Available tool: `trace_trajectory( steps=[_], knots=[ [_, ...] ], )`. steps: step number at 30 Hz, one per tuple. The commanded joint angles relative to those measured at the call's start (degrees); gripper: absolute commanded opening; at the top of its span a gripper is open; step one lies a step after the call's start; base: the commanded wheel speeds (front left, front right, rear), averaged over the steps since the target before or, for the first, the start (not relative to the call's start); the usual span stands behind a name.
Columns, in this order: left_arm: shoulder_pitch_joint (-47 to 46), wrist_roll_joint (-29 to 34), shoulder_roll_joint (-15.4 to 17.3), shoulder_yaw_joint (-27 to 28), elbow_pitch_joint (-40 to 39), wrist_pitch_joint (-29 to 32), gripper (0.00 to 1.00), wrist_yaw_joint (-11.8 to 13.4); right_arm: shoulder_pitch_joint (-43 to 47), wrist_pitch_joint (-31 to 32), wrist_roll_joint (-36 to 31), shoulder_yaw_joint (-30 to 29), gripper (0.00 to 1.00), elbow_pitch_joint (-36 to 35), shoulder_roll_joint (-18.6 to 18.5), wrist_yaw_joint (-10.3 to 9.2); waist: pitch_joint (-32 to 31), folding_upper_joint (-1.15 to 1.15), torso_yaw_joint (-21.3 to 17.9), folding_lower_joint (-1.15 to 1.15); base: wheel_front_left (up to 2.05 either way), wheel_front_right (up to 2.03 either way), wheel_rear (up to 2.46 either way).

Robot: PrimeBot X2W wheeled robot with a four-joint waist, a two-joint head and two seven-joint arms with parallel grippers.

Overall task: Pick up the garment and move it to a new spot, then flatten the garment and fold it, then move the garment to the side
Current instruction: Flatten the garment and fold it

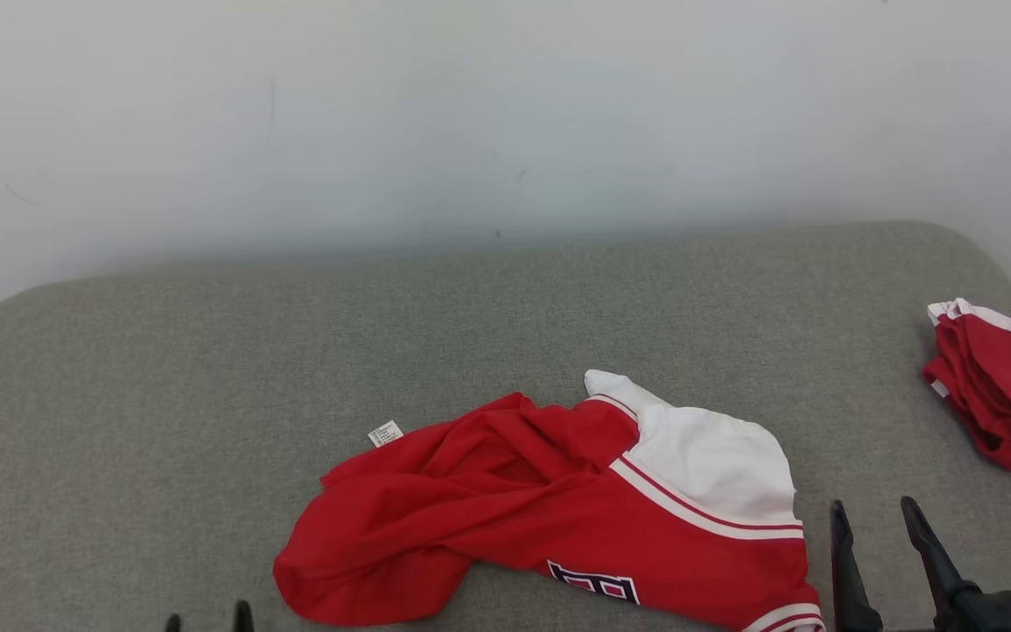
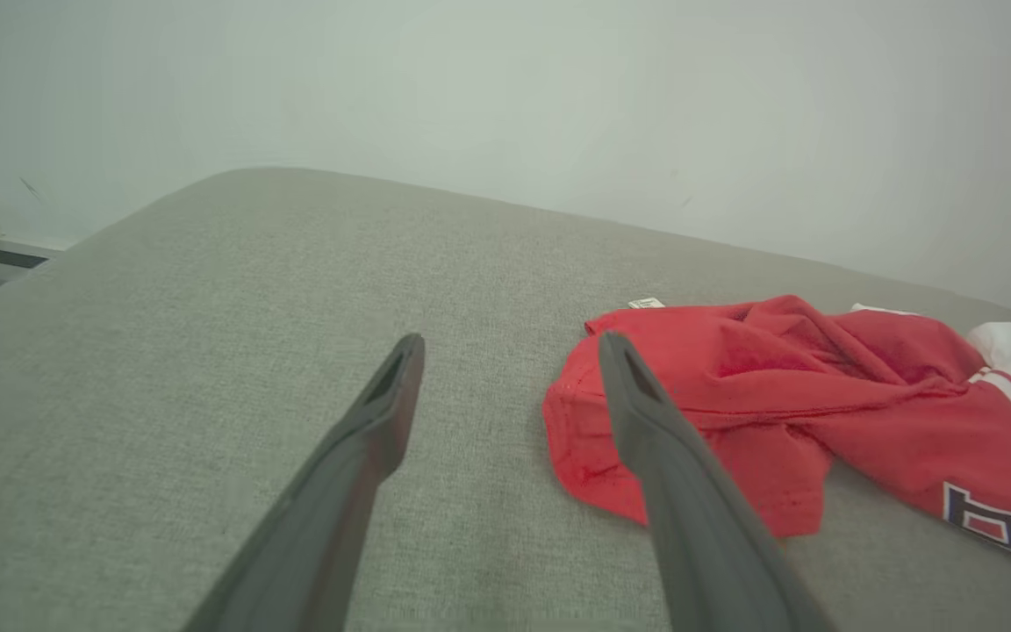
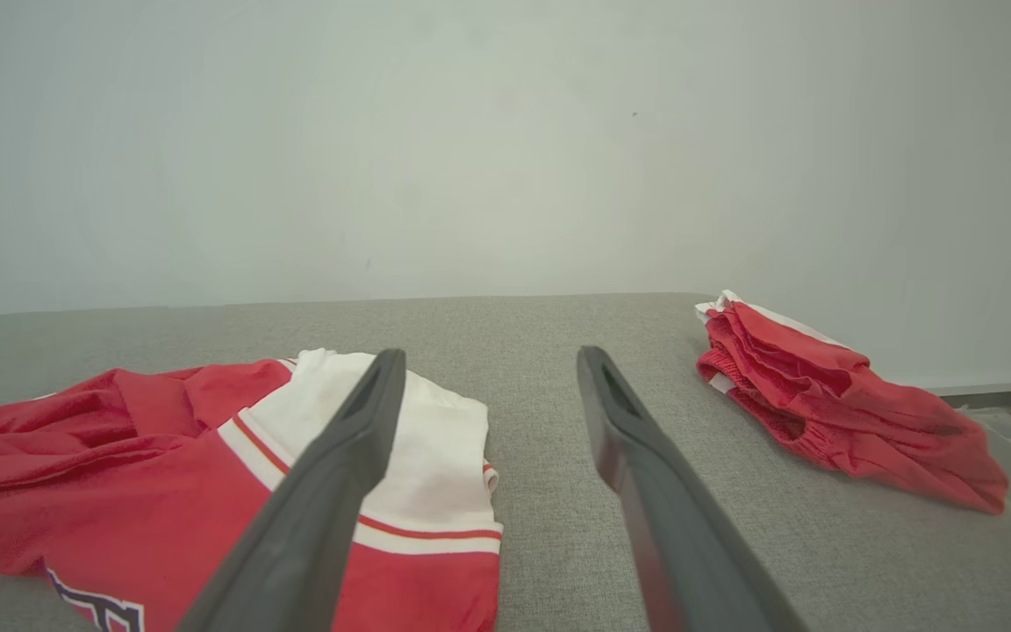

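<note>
**Soft knit on coarse weave, matt all round**

The garment (image 1: pixel 514 509) is thin, soft cloth, a red knit with white panels, matt and creased. Its lettering (image 1: pixel 595 581) looks like a flatter, smoother print. The small white label (image 1: pixel 385 433) could be paper or woven tape; I cannot tell which. The grey surface (image 1: pixel 207 369) is woven fabric, matt and slightly rough-grained. The folded pile (image 1: pixel 1006 395) is similar red-and-white cloth. The wall (image 1: pixel 505 105) is smooth, matt and pale, with faint scuffs. The fingers (image 2: pixel 365 456) of the left gripper (image 2: pixel 510 351) and right gripper (image 3: pixel 488 364) look like dark, smooth, matt plastic.
</note>
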Motion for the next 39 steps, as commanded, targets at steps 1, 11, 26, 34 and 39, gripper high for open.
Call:
trace_trajectory(
  steps=[1,11,26,34,39],
  knots=[
    [-1.6,-0.3,-0.1,-0.7,2.2,-0.2,1.00,-0.5,-1.3,1.1,0.2,0.6,1.00,0.7,-0.8,-0.14,0.4,0.00,-0.1,0.00,0.00,0.00,0.00],
    [-12.9,-3.3,2.8,-3.6,15.4,3.8,1.00,-1.5,-10.8,14.9,3.7,4.5,1.00,4.1,-6.0,-0.14,3.4,0.00,-0.8,0.00,0.00,0.00,0.00],
    [-23.2,-4.6,6.2,-8.7,26.8,9.1,1.00,-1.8,-18.3,16.1,5.4,9.0,1.00,5.0,-9.0,-0.14,8.8,0.00,-2.0,0.00,0.00,0.00,0.00],
    [-23.4,-3.3,6.3,-12.9,30.3,12.8,0.91,-2.0,-19.8,22.1,6.1,8.3,1.00,8.0,-9.8,-0.14,9.3,0.00,-2.4,0.00,0.00,0.00,0.00],
    [-23.4,-4.0,7.0,-16.2,29.9,14.9,0.34,-2.0,-22.7,30.1,7.1,8.6,1.00,10.6,-10.2,-0.14,9.6,0.00,-2.3,0.00,0.00,0.00,0.00]
  ],
)
